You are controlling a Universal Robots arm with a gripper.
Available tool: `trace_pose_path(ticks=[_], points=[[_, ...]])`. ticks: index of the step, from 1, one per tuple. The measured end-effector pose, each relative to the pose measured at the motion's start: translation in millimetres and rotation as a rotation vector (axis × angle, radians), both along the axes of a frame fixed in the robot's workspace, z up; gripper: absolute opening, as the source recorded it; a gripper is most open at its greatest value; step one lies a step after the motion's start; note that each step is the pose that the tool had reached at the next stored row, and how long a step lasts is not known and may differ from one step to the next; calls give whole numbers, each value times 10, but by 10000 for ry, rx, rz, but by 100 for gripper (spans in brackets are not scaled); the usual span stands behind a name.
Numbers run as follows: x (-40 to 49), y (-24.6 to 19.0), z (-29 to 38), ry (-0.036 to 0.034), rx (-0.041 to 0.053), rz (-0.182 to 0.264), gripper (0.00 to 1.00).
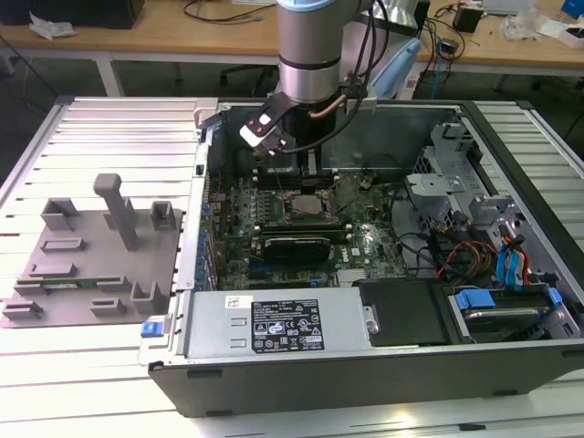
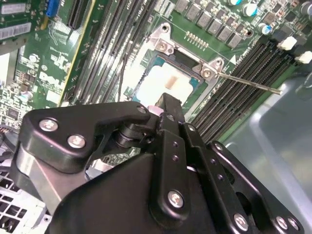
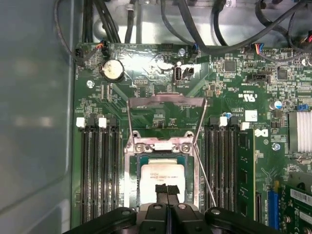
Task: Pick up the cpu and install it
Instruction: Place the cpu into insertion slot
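The gripper (image 3: 167, 189) has its fingers closed against each other, tips directly over the cpu (image 3: 162, 171); contact cannot be determined. The cpu lies flat in the socket frame (image 3: 130, 170) near the middle of the motherboard (image 3: 146, 87), between the memory slots (image 3: 100, 170). The load plate (image 3: 165, 101) stands open. The fixture tray (image 1: 91, 265) lies outside the case, at the exterior view's left.

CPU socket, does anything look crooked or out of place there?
Nothing stands out. The cpu lies flat and square in the socket, under the shut gripper. The cover plate is open, so the cpu isn't clamped.
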State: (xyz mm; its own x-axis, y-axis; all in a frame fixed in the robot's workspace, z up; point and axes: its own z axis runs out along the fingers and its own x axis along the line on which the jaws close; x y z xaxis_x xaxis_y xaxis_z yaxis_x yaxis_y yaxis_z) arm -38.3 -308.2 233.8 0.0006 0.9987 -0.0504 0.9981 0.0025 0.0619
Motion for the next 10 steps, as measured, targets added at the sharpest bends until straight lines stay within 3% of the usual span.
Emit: trace_pose_path(ticks=[1,4,5,6,8,10], points=[[21,3,-5,72,-83,0,11],[52,4,-39,169,-106,0,11],[52,3,-45,190,-61,0,11],[52,3,-49,197,48,0,11],[53,-2,-54,214,143,0,11],[56,-7,-59,249,310,-5,11]])
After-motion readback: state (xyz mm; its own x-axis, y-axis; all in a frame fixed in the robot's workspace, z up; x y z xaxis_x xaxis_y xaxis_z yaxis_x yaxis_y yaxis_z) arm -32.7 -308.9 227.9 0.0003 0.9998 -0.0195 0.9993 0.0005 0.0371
